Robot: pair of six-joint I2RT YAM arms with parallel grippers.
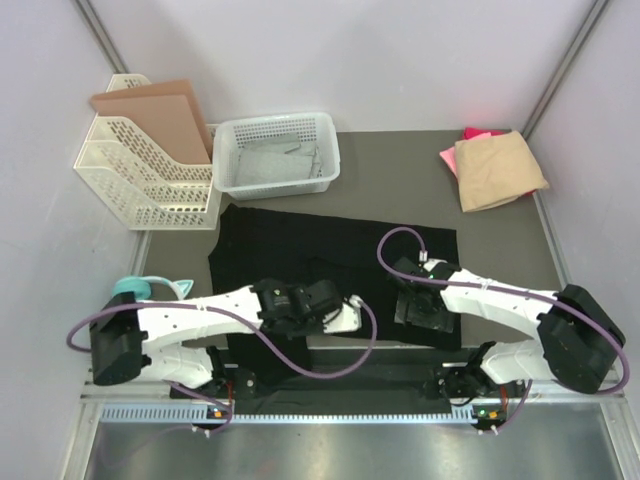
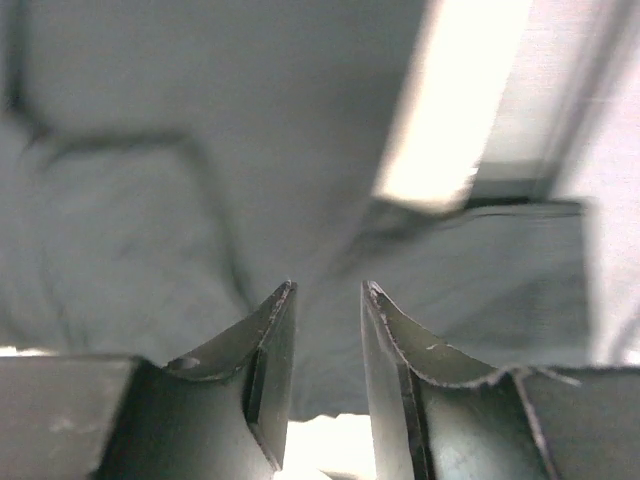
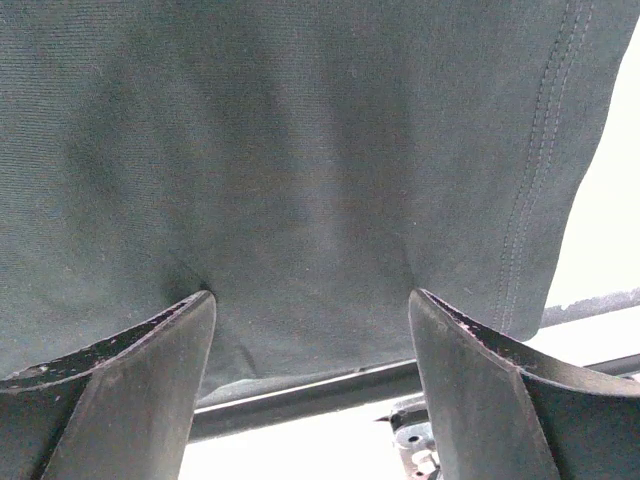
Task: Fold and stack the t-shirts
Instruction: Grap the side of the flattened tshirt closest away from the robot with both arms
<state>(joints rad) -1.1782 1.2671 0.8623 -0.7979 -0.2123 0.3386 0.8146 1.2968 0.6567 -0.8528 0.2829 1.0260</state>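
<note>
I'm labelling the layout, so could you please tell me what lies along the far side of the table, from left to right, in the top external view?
White file rack holding cardboard sheets → white mesh basket → tan t-shirt.

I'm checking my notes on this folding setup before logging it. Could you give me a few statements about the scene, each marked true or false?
1. The right end effector has its jaws wide apart over the black t-shirt. True.
2. The tan t-shirt lies inside the white mesh basket. False: it lies folded at the far right corner of the table, on top of a pink one.
3. The brown cardboard sheets stand in the white file rack at the far left. True.
4. The black t-shirt is folded and stacked on the tan t-shirt. False: it lies spread out mid-table, apart from the tan t-shirt.
</note>
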